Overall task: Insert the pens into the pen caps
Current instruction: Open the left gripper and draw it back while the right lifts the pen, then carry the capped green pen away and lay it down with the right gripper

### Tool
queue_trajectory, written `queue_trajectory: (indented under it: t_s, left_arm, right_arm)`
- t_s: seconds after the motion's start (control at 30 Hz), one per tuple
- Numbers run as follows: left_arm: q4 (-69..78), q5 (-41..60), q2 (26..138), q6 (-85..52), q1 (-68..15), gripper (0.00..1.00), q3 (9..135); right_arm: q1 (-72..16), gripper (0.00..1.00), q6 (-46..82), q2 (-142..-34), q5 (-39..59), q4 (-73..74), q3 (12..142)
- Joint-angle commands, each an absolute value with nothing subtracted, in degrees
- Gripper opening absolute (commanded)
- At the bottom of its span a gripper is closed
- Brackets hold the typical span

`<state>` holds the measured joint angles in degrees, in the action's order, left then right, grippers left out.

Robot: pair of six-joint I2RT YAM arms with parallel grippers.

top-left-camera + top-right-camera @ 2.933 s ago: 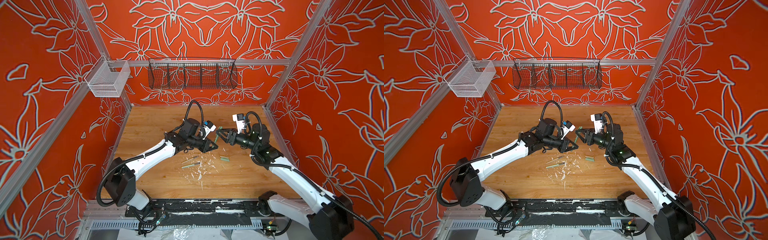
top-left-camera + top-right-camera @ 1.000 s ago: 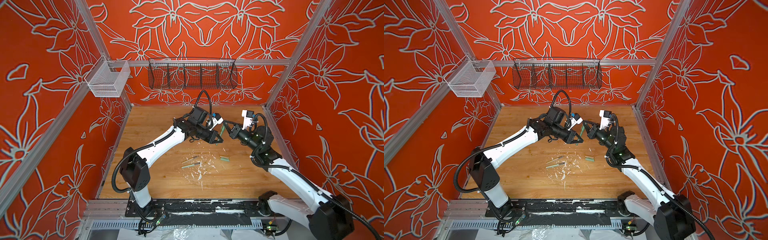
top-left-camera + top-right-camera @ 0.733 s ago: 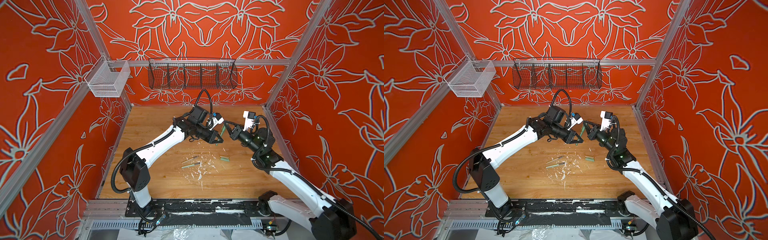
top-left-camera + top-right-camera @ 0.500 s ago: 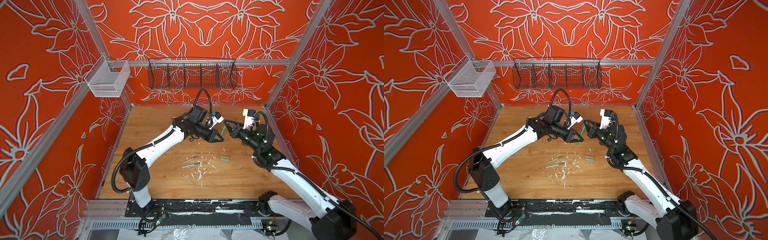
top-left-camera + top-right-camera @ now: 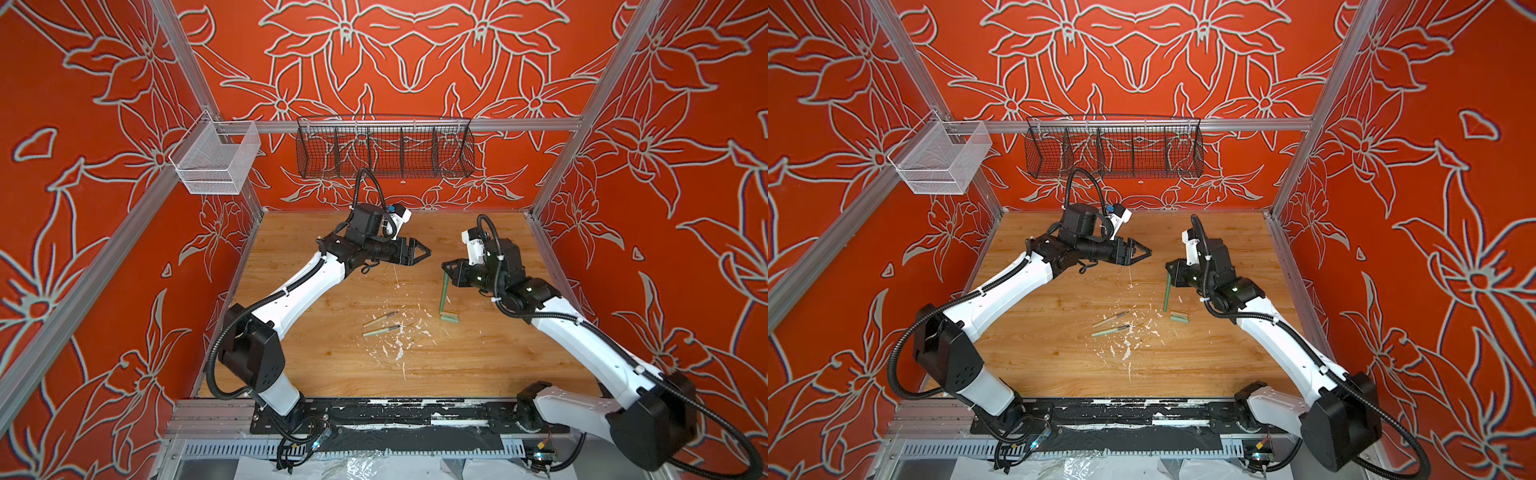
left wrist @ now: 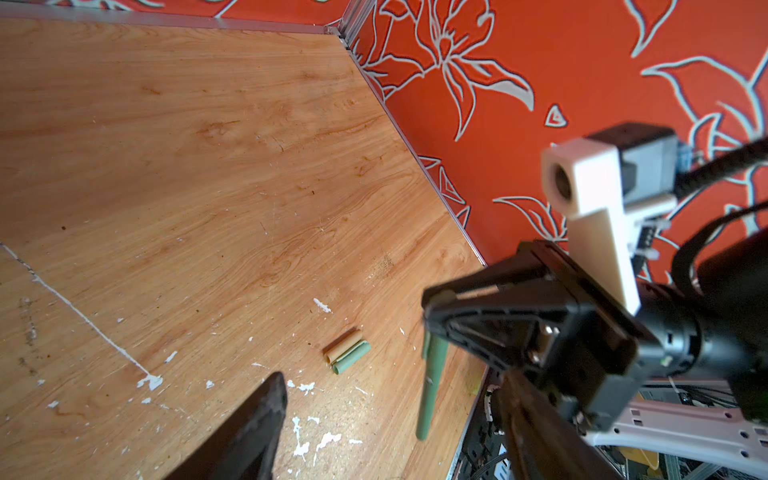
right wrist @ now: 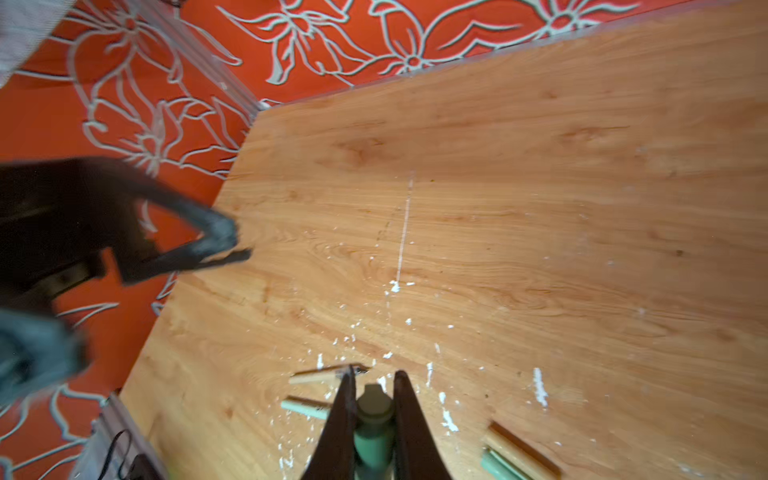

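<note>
The right gripper (image 5: 447,268) is clenching the top of the green pen (image 5: 444,293), which is hanging nearly upright over the table (image 5: 478,357). In both top views its lower end is showing just beside the two caps (image 5: 449,318), beige and pale green, which are lying against each other; whether that end is touching the wood I cannot tell. In the right wrist view the fingers (image 7: 345,419) are pinching a thicker green collar, so this pen is looking capped already, judging from shape alone. The left gripper (image 5: 427,251) is hanging well apart from it, released; in its wrist view its fingers (image 6: 257,415) are standing wide with nothing between them. The beige pen (image 5: 379,319) and the mint pen (image 5: 380,331) are lying side by side near the middle, uncapped, dark tips pointing toward the caps.

The step in hand, as I am reading it, is setting the finished pen down. Doing it well is meaning carrying it sideways over bare wood first — away from the loose caps, which are probably rolling at a touch — then tilting it flat and low before letting go, so it is not bouncing into the other pens.
</note>
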<state>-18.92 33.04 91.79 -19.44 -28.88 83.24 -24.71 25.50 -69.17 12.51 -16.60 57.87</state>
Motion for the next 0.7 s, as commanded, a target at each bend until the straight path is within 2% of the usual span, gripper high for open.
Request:
queue_trajectory:
  t_s: [0.0, 0.13, 0.5, 0.67]
  left_arm:
    - [-22.6, 28.0, 87.9, -17.9, -29.1, 0.84, 80.3]
    - [-23.9, 20.2, 81.7, -15.6, -29.1, 0.91, 71.9]
    - [-20.8, 6.2, 58.0, -19.3, -29.1, 1.0, 47.3]
    - [-21.8, 2.6, 50.5, -20.1, -29.1, 0.97, 42.4]
  right_arm:
    - [-23.3, 0.0, 16.8, -74.5, 4.5, -27.2, 64.3]
    - [-21.0, 0.0, 9.4, -84.4, -1.2, -32.3, 70.9]
    - [-13.2, 0.0, 2.9, -104.8, -0.6, -33.3, 81.5]
    - [-11.1, 0.0, 2.5, -109.6, 0.0, -32.6, 83.7]
